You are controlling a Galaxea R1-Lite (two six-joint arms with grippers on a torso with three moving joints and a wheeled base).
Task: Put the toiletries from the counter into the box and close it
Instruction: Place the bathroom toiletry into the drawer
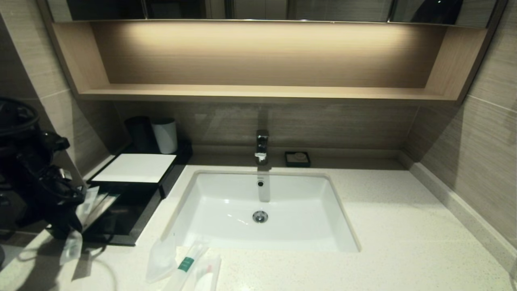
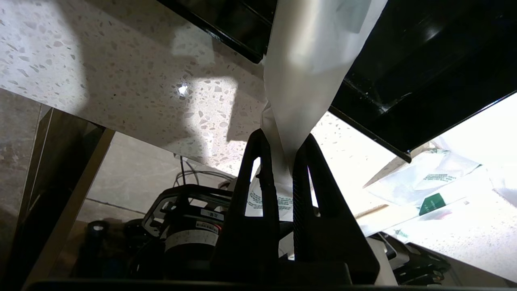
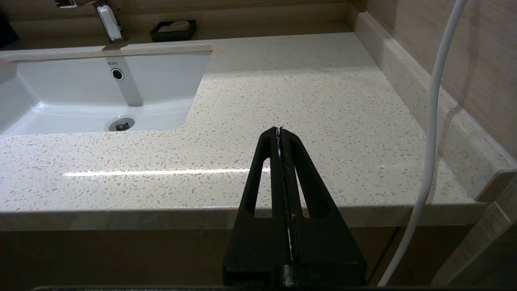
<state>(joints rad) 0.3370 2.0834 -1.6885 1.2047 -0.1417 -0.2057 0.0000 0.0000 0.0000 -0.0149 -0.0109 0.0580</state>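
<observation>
Item: toiletries going into the box, drawer open, about midway.

The left gripper (image 2: 284, 155) was pinched nearly shut on a translucent white packet (image 2: 307, 72) and held it over the near left corner of the pulled-out drawer (image 1: 121, 216) of the black box (image 1: 135, 167). One packet (image 1: 89, 202) seemed to lie against the drawer's left edge already. Three more packets (image 1: 183, 264) lay on the counter (image 1: 404, 226) just in front of the sink (image 1: 226, 194), so my guess was well under half packed, with closing still to do. The right gripper (image 3: 279, 133) hung idle off the counter's front edge, closed and empty. Writing: "TOTO" under the tap (image 3: 109, 20); green print on the packets, too small to read.
</observation>
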